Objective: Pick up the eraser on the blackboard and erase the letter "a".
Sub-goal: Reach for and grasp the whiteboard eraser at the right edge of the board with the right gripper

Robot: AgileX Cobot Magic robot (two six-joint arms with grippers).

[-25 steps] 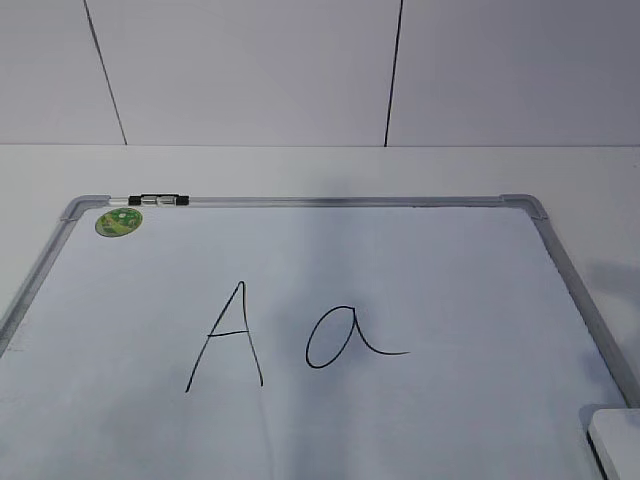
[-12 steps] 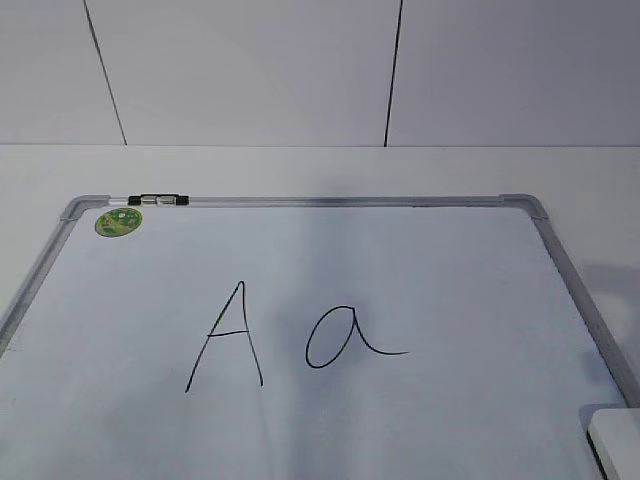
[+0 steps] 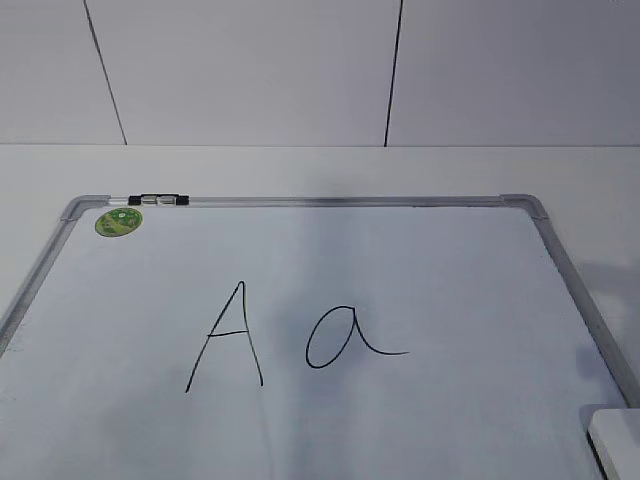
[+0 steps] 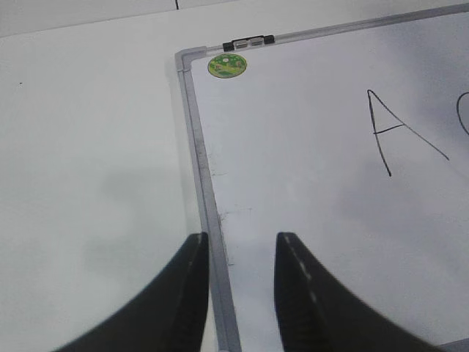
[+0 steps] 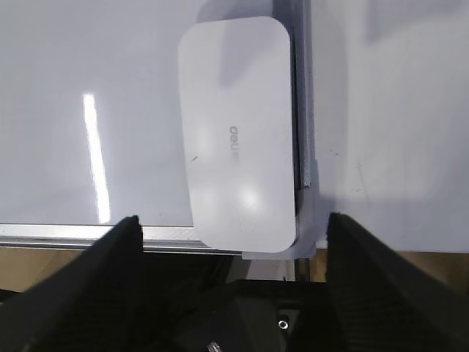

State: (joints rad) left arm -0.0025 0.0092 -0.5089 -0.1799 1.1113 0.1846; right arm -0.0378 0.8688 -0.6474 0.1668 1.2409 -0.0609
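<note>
Your whiteboard point(image 3: 420, 280) lay flat on the white counter point(image 3: 300, 170), with its green sticker point(image 3: 118, 222) in the far left corner. The capital "A" point(image 3: 228, 335) sat left of centre, and the letter "a" point(image 3: 345, 337) was just to its right — both strokes unsmudged. The eraser point(image 5: 238, 132) rested in the board's near right corner, its long side tight against the frame; in the exterior view only a white sliver of it point(image 3: 618, 440) showed at the bottom right edge. Your right claw point(image 5: 234, 249) hung above the eraser with its fingers spread wide, one on each side, holding nothing and not touching it. Your left claw point(image 4: 242, 257) hovered over the board's left frame rail, partly open and empty — one finger point(image 4: 192, 293) over the counter, the other over the board.
</note>
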